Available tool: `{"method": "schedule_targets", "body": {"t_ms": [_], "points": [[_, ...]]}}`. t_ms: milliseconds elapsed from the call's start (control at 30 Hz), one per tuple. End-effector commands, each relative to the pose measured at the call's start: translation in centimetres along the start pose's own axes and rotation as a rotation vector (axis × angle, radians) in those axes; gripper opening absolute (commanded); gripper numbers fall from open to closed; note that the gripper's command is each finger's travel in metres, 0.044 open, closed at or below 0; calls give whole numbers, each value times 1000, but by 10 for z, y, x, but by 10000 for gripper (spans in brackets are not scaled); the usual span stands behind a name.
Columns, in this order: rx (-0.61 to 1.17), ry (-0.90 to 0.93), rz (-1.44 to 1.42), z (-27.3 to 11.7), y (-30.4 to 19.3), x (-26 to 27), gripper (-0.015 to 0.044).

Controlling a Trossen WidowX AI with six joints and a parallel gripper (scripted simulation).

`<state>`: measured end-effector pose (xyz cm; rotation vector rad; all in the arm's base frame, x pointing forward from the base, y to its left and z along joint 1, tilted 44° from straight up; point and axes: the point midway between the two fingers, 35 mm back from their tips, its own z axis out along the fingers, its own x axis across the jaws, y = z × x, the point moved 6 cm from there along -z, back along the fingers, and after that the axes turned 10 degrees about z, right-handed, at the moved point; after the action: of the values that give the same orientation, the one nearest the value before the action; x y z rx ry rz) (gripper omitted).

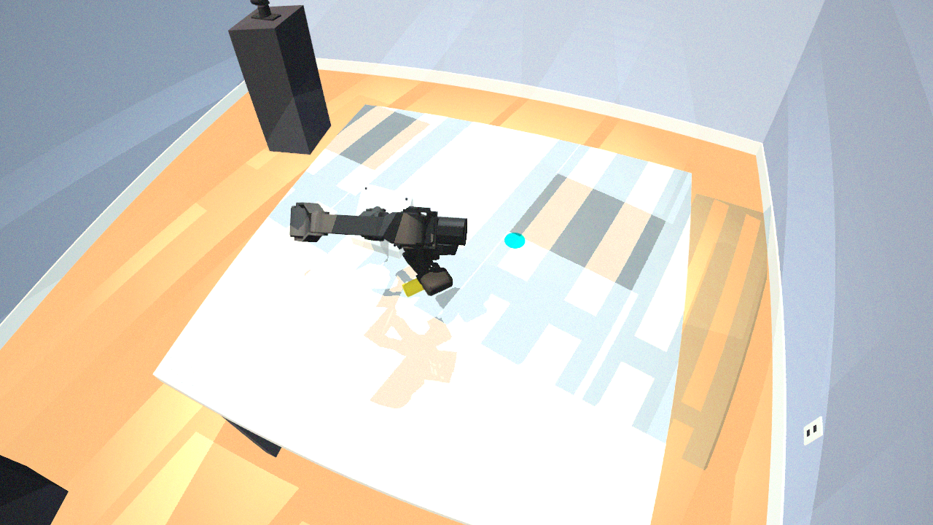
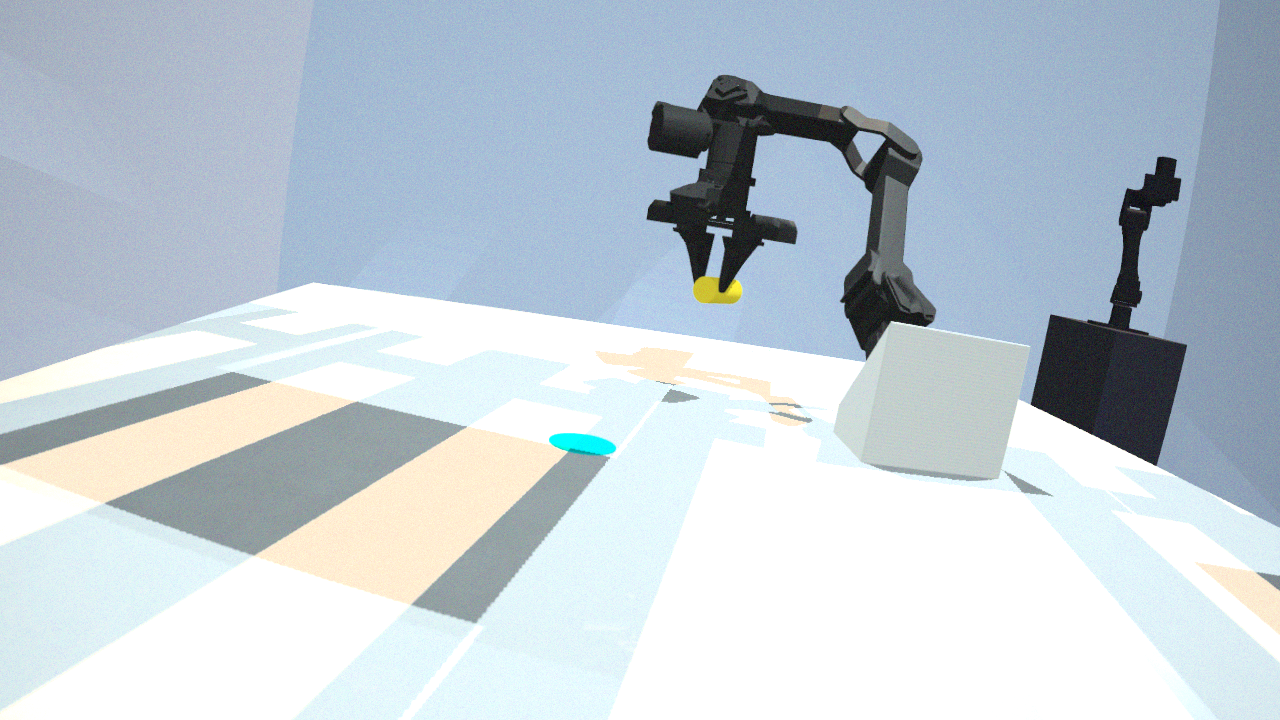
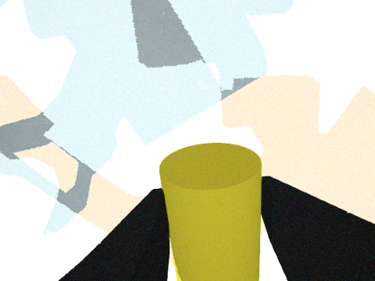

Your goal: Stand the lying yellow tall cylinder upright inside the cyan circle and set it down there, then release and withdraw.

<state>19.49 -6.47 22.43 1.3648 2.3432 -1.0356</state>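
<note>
While the yellow cylinder [image 1: 412,286] [image 2: 717,290] [image 3: 215,218] is being held sideways above the worktop [image 1: 273,365] [image 2: 805,573] by the end effector [image 1: 428,287] [image 2: 712,284] [image 3: 212,193], firm pressure should be being kept through rotation to upright, with descent being centred over the cyan circle [image 1: 514,240] [image 2: 581,444].

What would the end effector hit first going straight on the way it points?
Probably the white tabletop, met first by the yellow cylinder in the end effector. Exact contact spot unclear.
</note>
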Motion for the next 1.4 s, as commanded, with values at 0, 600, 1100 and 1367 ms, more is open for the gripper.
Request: {"method": "schedule_targets", "body": {"t_ms": [0,600,1100,1367], "points": [[-14,0,-10,-4,11,-1,105],[-41,3,-84,-16,64,2,105],[-52,6,-132,-24,106,10,105],[-52,9,-151,-28,128,16,105]]}}
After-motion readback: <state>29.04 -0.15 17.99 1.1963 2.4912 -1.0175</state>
